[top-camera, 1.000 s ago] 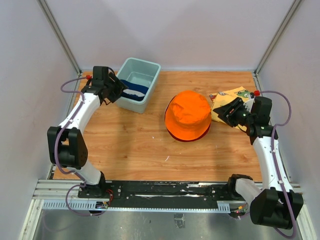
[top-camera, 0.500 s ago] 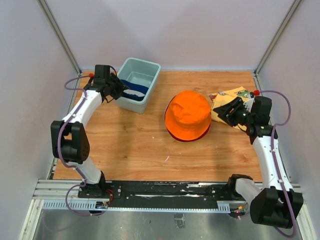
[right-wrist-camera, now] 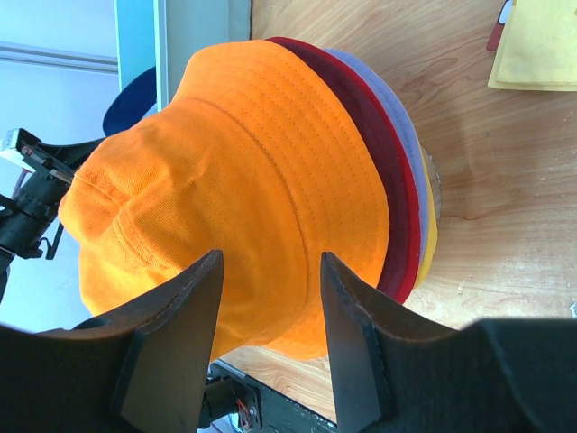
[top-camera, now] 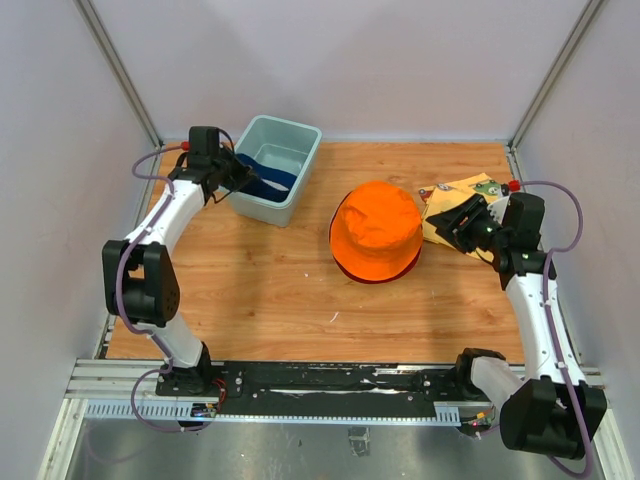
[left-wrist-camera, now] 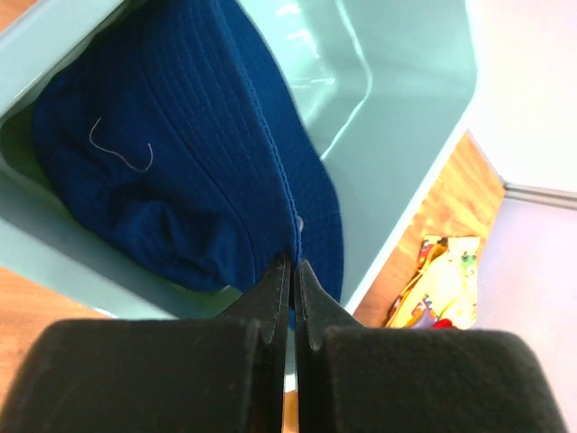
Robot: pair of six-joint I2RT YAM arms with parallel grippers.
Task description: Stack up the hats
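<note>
An orange hat (top-camera: 376,240) tops a stack at the table's middle. In the right wrist view the orange hat (right-wrist-camera: 243,180) covers maroon (right-wrist-camera: 361,135), red, lavender (right-wrist-camera: 403,126) and yellow (right-wrist-camera: 431,236) brims. A navy hat (top-camera: 268,180) lies in the teal tub (top-camera: 290,135). My left gripper (top-camera: 243,181) reaches over the tub's near-left wall. In its wrist view the left gripper (left-wrist-camera: 290,263) is shut, pinching the brim edge of the navy hat (left-wrist-camera: 180,180). My right gripper (top-camera: 450,222) hovers open just right of the stack; the right gripper (right-wrist-camera: 270,257) holds nothing.
A flat yellow printed cloth (top-camera: 465,190) lies at the back right, under the right arm. The tub wall (left-wrist-camera: 406,90) stands around the navy hat. Frame posts and grey walls bound the wooden table (top-camera: 280,300).
My left gripper has closed from open onto the navy hat's brim and shifted slightly toward the tub. The right arm and the stack have not moved.
</note>
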